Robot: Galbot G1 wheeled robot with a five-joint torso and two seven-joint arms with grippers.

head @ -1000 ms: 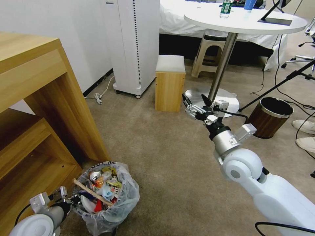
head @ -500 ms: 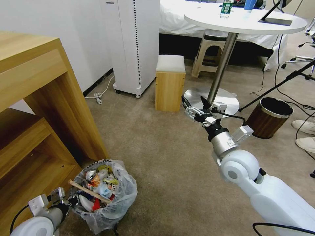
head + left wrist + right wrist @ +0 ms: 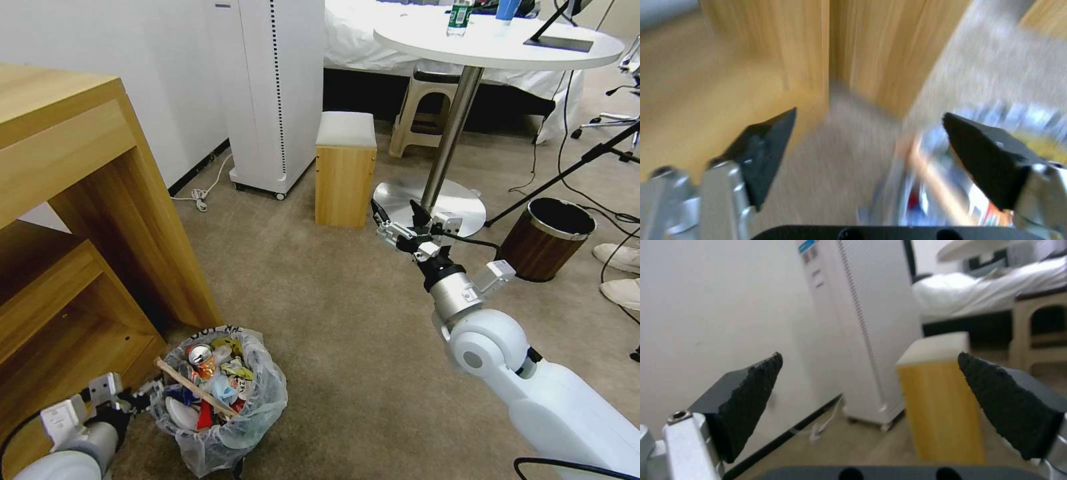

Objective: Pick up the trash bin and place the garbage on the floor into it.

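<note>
Here we find the trash bin (image 3: 220,400) on the carpet at the foot of the wooden desk (image 3: 80,200), its crinkly liner brimming with garbage (image 3: 207,390). We judge it light but floppy and slippery at the bag, so the stiff rim is the place to grip. Our left gripper (image 3: 137,400) sits beside that rim, spread wide. Our right gripper (image 3: 397,217) hangs empty, also spread.

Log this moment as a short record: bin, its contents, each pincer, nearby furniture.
trash bin: on the carpet beside the wooden desk, lined with a clear bag
contents: garbage inside, including a crushed can and a wooden stick
left pincer: open, at the bin's rim, gripping nothing
right pincer: open, empty, held above the carpet near the wooden stool
</note>
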